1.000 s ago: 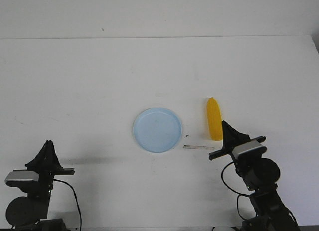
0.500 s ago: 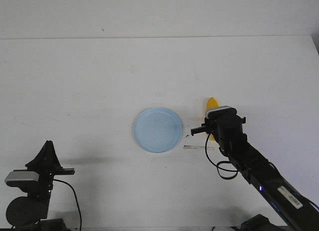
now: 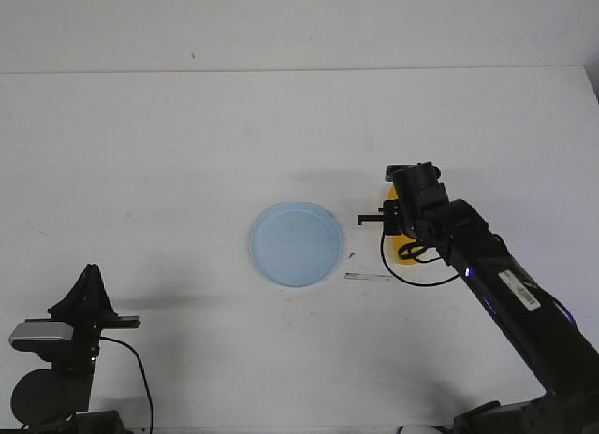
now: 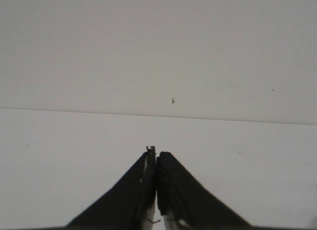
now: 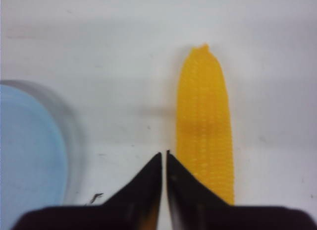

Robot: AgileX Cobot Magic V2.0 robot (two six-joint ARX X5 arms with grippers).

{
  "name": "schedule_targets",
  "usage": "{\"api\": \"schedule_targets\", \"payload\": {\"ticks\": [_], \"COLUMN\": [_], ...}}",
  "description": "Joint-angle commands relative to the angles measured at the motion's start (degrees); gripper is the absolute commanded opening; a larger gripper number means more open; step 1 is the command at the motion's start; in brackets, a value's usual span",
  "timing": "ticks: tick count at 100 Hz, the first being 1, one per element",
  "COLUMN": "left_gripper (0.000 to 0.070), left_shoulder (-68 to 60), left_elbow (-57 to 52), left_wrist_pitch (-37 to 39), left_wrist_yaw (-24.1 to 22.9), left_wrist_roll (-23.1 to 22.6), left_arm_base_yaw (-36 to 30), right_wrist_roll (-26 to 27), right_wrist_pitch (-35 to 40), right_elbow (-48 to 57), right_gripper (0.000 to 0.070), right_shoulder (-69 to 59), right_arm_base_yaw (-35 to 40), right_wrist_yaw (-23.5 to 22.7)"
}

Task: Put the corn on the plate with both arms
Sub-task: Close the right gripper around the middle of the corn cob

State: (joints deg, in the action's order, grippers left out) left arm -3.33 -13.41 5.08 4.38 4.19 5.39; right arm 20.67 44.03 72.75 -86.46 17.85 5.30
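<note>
1. Since a second ago the right arm [image 3: 487, 275] has swung up from the lower right of the front view and reached toward the middle right, so that its wrist now covers most of the corn [image 3: 404, 250]; the left arm [image 3: 65, 345] has stayed parked in the lower left corner.
2. The corn lies on the white bench [image 3: 187, 153] right of centre, well clear of the plate [image 3: 295, 244], with only yellow slivers showing around the arm in the front view.
3. In the right wrist view the corn [image 5: 204, 126] runs lengthwise up the frame, tapered end toward the top, and the pale blue plate [image 5: 29, 150] fills the left edge.
4. The right pincer [image 5: 164, 158] is clenched, tips together with only a thin slit between them, just left of the cob and not gripping it.
5. The left pincer [image 4: 156, 158] is likewise clenched on nothing, tips meeting over bare bench.
6. A small pale strip [image 3: 372, 278] lies on the bench between plate and arm, below the corn.
</note>
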Motion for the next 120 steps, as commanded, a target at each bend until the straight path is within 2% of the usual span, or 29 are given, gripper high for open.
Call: {"api": "schedule_targets", "payload": {"ticks": [1, 9, 15, 33, 43, 64, 96, 120], "left_gripper": [0.0002, 0.0002, 0.0002, 0.0001, 0.0002, 0.0002, 0.0002, 0.0002], "left_shoulder": [0.1, 0.1, 0.1, 0.1, 0.1, 0.1, 0.1, 0.1], "left_elbow": [-0.5, -0.5, -0.5, -0.5, -0.5, -0.5, -0.5, -0.5], "left_wrist_pitch": [0.5, 0.5, 0.5, 0.5, 0.5, 0.5, 0.5, 0.5], "left_wrist_yaw": [-0.1, -0.1, -0.1, -0.1, -0.1, -0.1, -0.1, -0.1], "left_wrist_roll": [-0.1, -0.1, -0.1, -0.1, -0.1, -0.1, -0.1, -0.1], "left_arm_base_yaw": [0.1, 0.1, 0.1, 0.1, 0.1, 0.1, 0.1, 0.1], "right_wrist_roll": [2.4, 2.2, 1.2, -2.4, -3.7, -4.7, -7.3, -7.3], "right_wrist_pitch": [1.3, 3.2, 3.9, 4.0, 3.5, 0.8, -0.3, -0.3], "right_elbow": [2.2, 3.8, 4.5, 4.9, 4.9, 4.9, 4.9, 4.9], "right_gripper": [0.0216, 0.0364, 0.0441, 0.0569, 0.0621, 0.0625, 0.0624, 0.0614], "right_shoulder": [-2.4, -4.3, -5.5, -7.5, -7.8, -8.9, -13.7, -16.5], "right_arm_base_yaw": [-1.2, -3.1, -4.0, -5.4, -5.4, -5.4, -5.4, -5.4], "right_wrist_yaw": [-0.9, -1.3, -1.5, -5.4, -5.4, -3.6, -3.6, -3.8]}}
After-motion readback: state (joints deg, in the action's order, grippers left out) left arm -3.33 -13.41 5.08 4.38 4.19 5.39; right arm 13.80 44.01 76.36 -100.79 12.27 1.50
